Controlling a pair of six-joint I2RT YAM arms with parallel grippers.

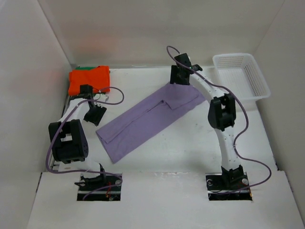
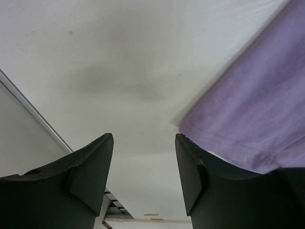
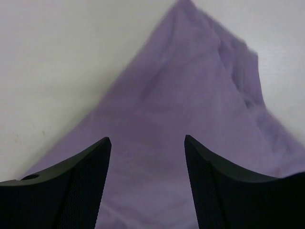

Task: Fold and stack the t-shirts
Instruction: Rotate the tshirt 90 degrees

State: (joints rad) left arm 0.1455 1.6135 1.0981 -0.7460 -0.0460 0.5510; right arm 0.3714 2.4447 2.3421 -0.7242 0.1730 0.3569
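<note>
Hovering spread, the left gripper (image 2: 144, 136) and right gripper (image 3: 147, 138) are probably preparing to pinch the purple shirt (image 1: 143, 124) at both ends, folding it crosswise.

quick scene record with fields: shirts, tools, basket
purple shirt: long folded strip, lying diagonally, centre
orange shirt: folded, far left corner, top of stack
green shirt: only a sliver shows beneath the orange shirt
left tool: open, over bare table beside the purple shirt
right tool: open, above the purple shirt's far end
basket: white mesh, far right corner
</note>
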